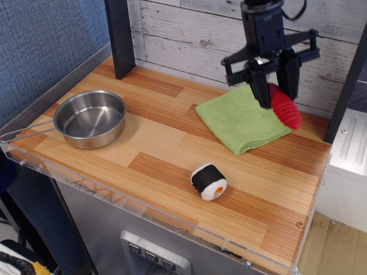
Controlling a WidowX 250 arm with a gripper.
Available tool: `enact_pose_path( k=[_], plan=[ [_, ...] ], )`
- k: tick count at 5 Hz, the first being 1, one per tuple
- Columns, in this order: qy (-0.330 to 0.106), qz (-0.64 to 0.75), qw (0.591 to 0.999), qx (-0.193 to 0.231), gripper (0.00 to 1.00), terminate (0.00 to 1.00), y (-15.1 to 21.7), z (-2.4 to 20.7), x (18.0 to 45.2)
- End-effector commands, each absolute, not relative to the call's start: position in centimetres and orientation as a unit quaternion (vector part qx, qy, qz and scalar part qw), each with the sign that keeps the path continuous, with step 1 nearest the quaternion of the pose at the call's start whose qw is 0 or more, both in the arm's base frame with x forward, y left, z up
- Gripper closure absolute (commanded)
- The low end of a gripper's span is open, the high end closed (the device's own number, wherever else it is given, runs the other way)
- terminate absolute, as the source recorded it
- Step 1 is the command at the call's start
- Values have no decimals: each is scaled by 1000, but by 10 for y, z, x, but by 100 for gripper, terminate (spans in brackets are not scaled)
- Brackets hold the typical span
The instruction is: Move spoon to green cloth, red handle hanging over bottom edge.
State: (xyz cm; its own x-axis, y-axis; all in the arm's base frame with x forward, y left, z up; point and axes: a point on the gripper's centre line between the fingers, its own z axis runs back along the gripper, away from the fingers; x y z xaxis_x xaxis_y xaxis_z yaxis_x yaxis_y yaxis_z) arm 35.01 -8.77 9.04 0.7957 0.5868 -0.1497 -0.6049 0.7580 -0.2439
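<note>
The gripper hangs above the right part of the green cloth and is shut on the spoon. Only the spoon's thick red handle shows, sticking down and to the right from between the fingers, above the cloth's right edge. The silver bowl of the spoon is hidden by the gripper. The lime-green cloth lies folded at the back right of the wooden table.
A steel pan with a thin wire handle sits at the left. A toy sushi roll lies in front of the cloth. A dark post stands at the back left, another at the right edge.
</note>
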Motion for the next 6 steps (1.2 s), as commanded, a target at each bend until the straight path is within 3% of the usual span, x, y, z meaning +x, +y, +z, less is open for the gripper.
enact_pose_path(
  k=[1,4,6],
  plan=[
    [21,317,937,-143,100,0,-93,78,355],
    [26,312,943,-117,100,0,-103,36,370],
    [7,318,941,-114,100,0,-105,29,372]
  ],
)
